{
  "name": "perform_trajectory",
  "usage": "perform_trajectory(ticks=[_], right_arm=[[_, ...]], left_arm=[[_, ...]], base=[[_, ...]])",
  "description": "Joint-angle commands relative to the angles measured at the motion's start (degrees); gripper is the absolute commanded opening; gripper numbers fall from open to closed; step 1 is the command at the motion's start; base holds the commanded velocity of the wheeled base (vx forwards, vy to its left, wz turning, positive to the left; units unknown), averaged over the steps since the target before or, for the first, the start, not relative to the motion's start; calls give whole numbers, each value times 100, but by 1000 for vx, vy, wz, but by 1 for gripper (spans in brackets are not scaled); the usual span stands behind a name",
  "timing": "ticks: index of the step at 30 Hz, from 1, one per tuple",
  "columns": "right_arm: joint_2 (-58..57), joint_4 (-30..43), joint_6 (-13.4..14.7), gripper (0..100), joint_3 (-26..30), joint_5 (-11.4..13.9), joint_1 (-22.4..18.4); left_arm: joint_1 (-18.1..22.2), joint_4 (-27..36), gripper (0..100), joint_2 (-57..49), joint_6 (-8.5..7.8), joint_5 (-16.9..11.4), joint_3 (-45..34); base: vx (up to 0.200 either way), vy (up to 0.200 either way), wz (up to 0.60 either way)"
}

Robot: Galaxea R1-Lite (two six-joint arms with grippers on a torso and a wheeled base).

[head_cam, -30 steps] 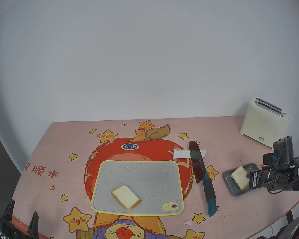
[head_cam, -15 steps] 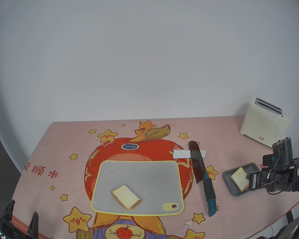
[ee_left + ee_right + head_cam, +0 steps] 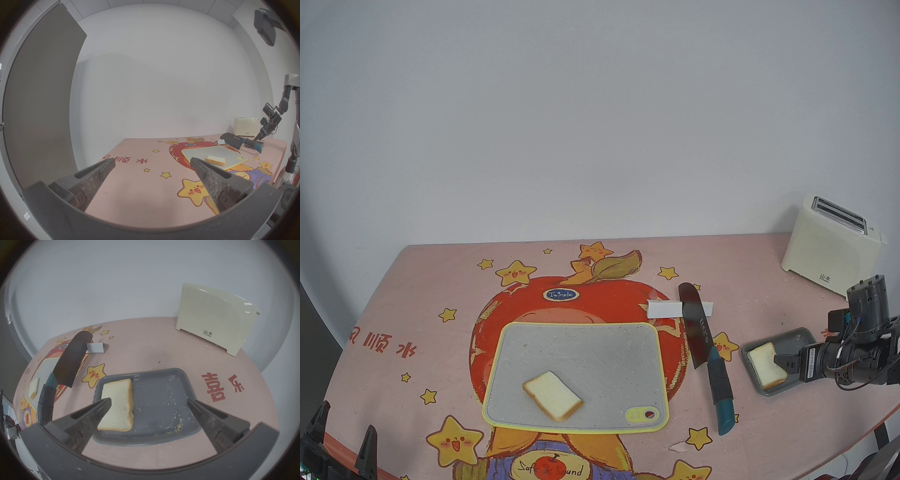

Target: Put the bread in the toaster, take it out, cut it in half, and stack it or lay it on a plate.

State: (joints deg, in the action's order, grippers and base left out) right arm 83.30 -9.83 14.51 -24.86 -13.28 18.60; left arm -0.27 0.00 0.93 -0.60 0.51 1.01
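Grey tray (image 3: pixel 162 387) with a bread half (image 3: pixel 117 404) lies before the right gripper (image 3: pixel 148 401), held low and level, fingers (image 3: pixel 93 415) spread wide.

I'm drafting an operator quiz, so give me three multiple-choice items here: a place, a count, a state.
1. The dark-bladed, teal-handled knife lies: A) between the grey yellow-rimmed cutting board and the grey plastic tray; B) on the cutting board; C) in the tray.
2. Pale bread pieces in sight: A) one; B) two; C) three.
3. The right gripper is: A) open; B) shut on bread; C) shut on the knife.
Answers: A, it rests on the pink table between them; B, one piece on the board, one in the tray; A, its jaws are spread, gripping nothing.
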Motion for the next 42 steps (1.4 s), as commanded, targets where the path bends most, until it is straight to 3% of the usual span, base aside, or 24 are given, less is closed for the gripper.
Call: perform_trajectory(ticks=[1,20,24,30,42], right_arm=[[-15,-2,-9,100,7,-8,3],[-218,-55,-18,100,-54,0,29],[-903,16,-27,100,-37,88,363],[-1571,112,17,100,60,53,1409],[-1641,244,-27,100,60,0,1524]], left_arm=[[0,0,100,-57,-2,2,-92],[0,0,100,-57,-2,2,-92],[0,0,100,-57,-2,2,-92],[0,0,100,-57,-2,2,-92],[0,0,100,-57,7,10,-92]], base=[[0,0,0],[0,0,0],[0,0,0],[0,167,0],[0,17,0]])
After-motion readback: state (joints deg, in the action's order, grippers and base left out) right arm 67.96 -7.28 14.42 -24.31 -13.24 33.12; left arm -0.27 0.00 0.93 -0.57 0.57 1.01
